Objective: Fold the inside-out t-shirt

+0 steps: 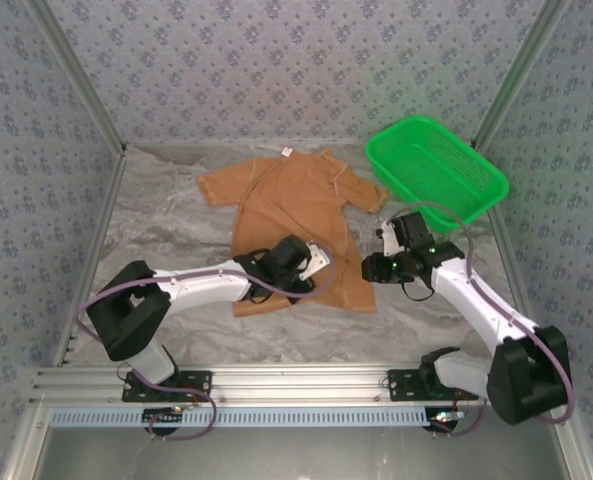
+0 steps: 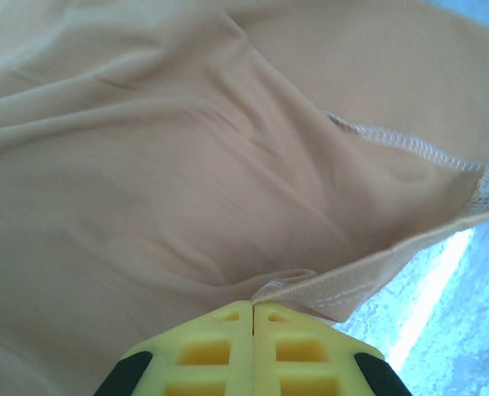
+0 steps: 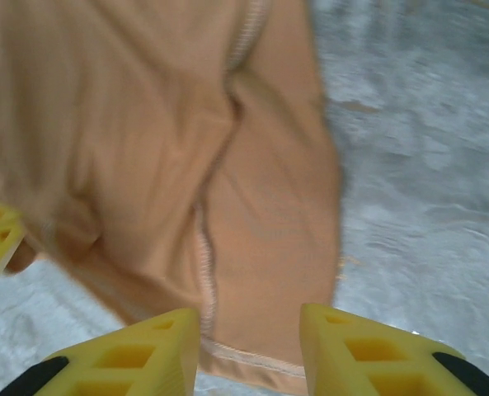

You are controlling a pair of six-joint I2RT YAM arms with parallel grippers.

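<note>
Nearest in the top view is one aluminium rail (image 1: 276, 385), with the bases of the two arms bolted to it. Both arms reach inward over one grey, marble-patterned tabletop (image 1: 156, 230).

There are two grippers, both at the near hem of the single inside-out t-shirt (image 1: 286, 200). The left gripper (image 1: 311, 265) is closed. In its wrist view the yellow fingers (image 2: 228, 346) meet with no gap, and a curl of the stitched hem is pinched at their tips. The right gripper (image 1: 371, 262) sits at the shirt's near right corner with its fingers spread apart. Its wrist view shows the hem and a raised seam lying between and beyond the two fingers (image 3: 351, 346).

The orange-tan shirt lies spread in the middle of the tabletop. Its hem is toward the arms, its two short sleeves are out to the sides, and its collar with a small white label (image 1: 286, 152) is at the far end. The cloth is wrinkled near the hem.

One green mesh basket (image 1: 469, 150) stands at the far right, just beside the right sleeve. Blue-grey patterned walls (image 1: 276, 60) enclose three sides, with metal posts at the corners.
</note>
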